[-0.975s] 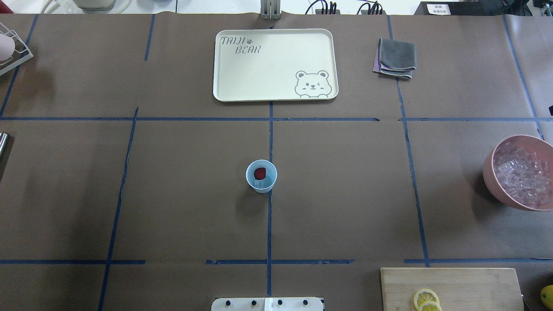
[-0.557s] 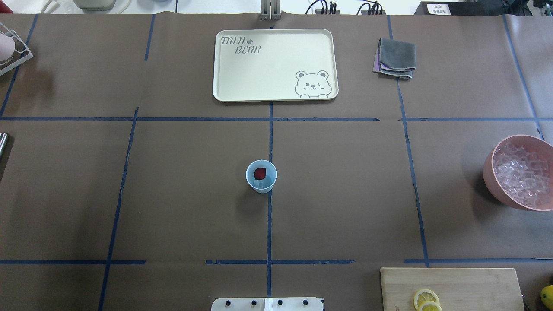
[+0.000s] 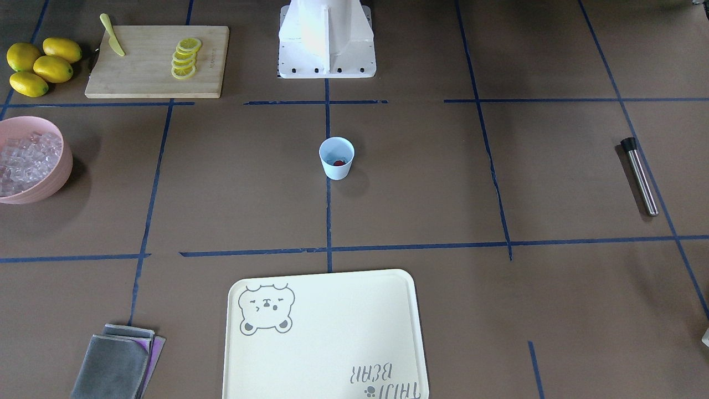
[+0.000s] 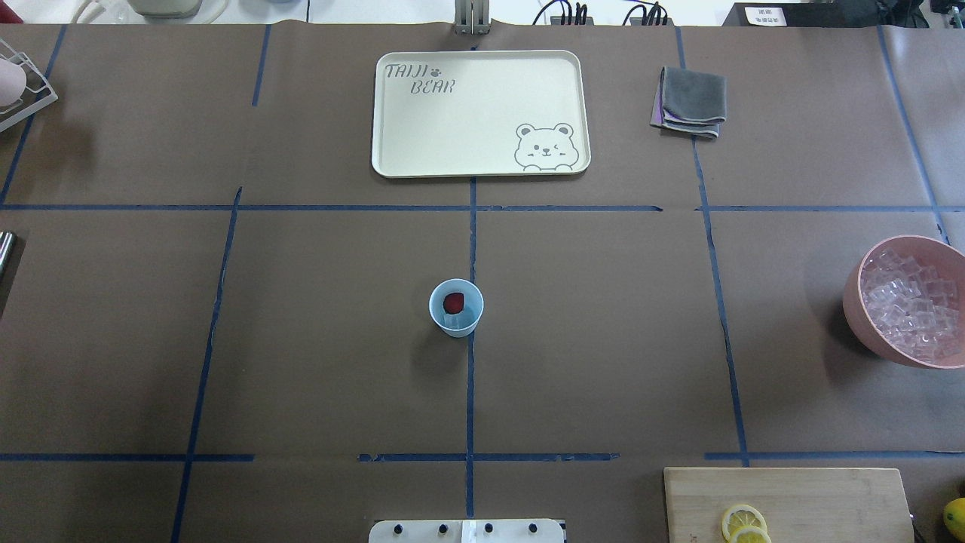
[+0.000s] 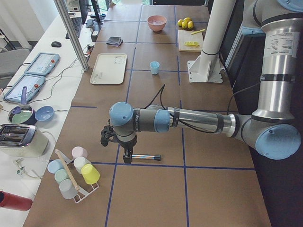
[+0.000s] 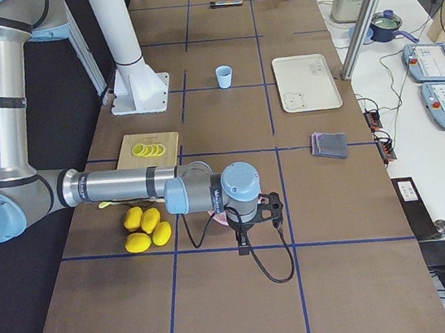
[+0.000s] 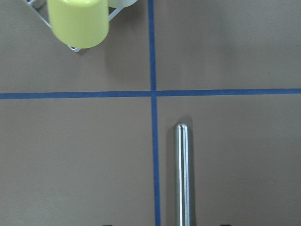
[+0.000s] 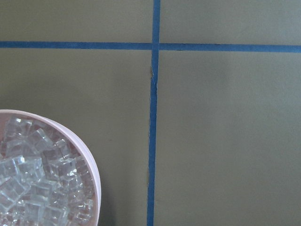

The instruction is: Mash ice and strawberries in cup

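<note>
The pale blue cup [image 4: 456, 308] [image 3: 337, 158] stands upright at the table's middle. Inside it lie a dark-red strawberry [image 4: 453, 302] [image 3: 338, 162] and a clear ice cube [image 4: 458, 323]. More ice [image 4: 912, 302] [image 8: 37, 183] fills the pink bowl [image 4: 856, 302] [image 3: 65, 166]. My left gripper [image 5: 126, 156] hovers over a steel muddler [image 7: 182, 174] [image 3: 640, 175]; its tips barely show at the left wrist view's bottom edge, wide apart, so it is open. My right gripper [image 6: 245, 217] hangs beside the pink bowl; whether it is open or shut I cannot tell.
A cream bear tray [image 4: 392, 113] and a folded grey cloth [image 4: 690, 102] lie at the far side. A cutting board [image 3: 149, 72] carries lemon slices [image 3: 184, 58] and a knife [image 3: 112, 34], with whole lemons [image 3: 41, 65] beside it. A cup rack [image 5: 73, 172] stands past the muddler.
A shadow over the ice bowl has cleared off towards the right edge. The cup, strawberry and ice in it have not moved.
</note>
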